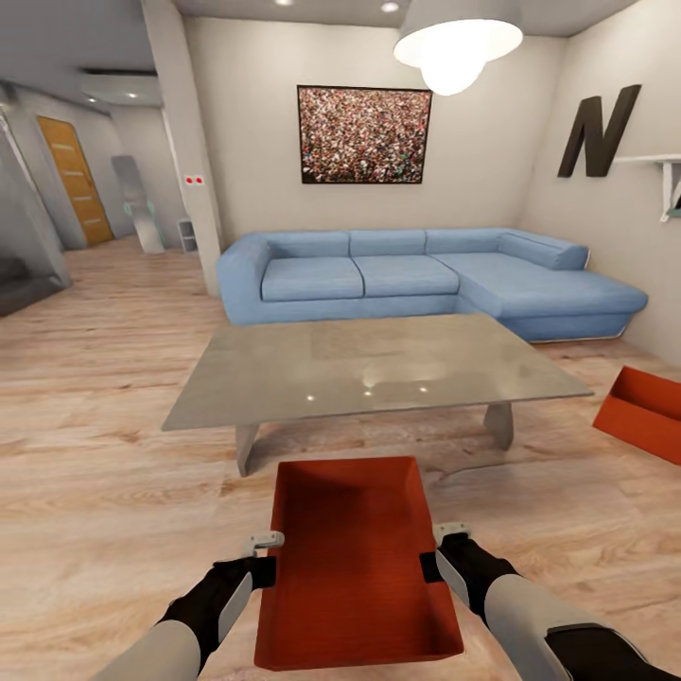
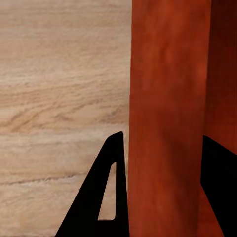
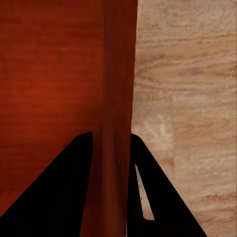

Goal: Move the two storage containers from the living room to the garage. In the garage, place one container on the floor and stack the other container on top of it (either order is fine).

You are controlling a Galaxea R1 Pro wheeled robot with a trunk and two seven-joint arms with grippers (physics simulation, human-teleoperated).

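Living room: wood-plank floor [image 1: 104,473] lying open to the left; blue sofa [image 1: 416,279] and grey table [image 1: 369,364] closing off the space ahead. One red-orange container [image 1: 355,567] is being held above the planks just short of the table's near edge, its long walls being pinched by the left gripper [image 2: 163,197] and right gripper [image 3: 111,187], one finger inside and one outside each wall. The second container [image 1: 648,409] is being shown tilted on the floor at right, cut off by the frame edge

Red-orange container [image 1: 355,567], blue sofa [image 1: 416,279] (floor [image 1: 95,454] light wood-plank).
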